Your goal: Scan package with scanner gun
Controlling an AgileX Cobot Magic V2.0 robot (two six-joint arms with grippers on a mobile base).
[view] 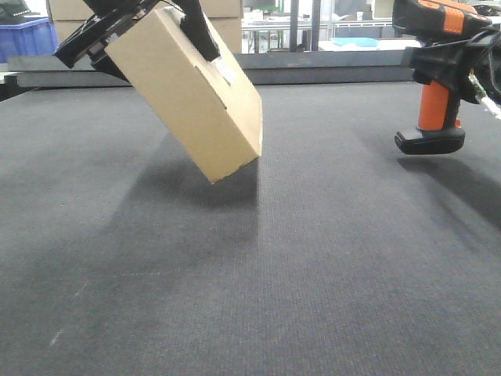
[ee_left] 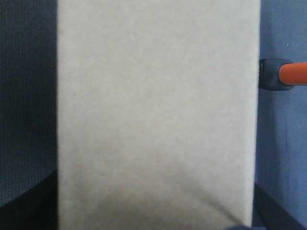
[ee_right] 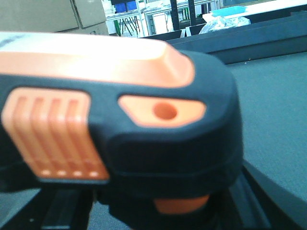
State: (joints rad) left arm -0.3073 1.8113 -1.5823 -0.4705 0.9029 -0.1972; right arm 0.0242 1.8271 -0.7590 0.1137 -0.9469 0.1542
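The package (view: 188, 94), a plain tan cardboard box with a small white label (view: 227, 72) on its upper face, hangs tilted above the dark mat, its lower corner off the surface. My left gripper (view: 145, 39) is shut on its upper end, one black finger on each side. In the left wrist view the package (ee_left: 156, 110) fills the middle of the frame and hides most of the jaws. At the right, the scanner gun (view: 434, 94) is held in the air, orange shaft and flat black foot pointing down, with my right gripper (view: 462, 59) shut on it. In the right wrist view its black-and-orange head (ee_right: 120, 124) fills most of the frame.
A dark grey mat (view: 250, 274) covers the table, with a raised black edge (view: 329, 66) at the far side. Behind it are a blue crate (view: 23, 35), stacked cardboard boxes (view: 70, 16) and shelving. The scanner's foot (ee_left: 283, 74) shows right of the package.
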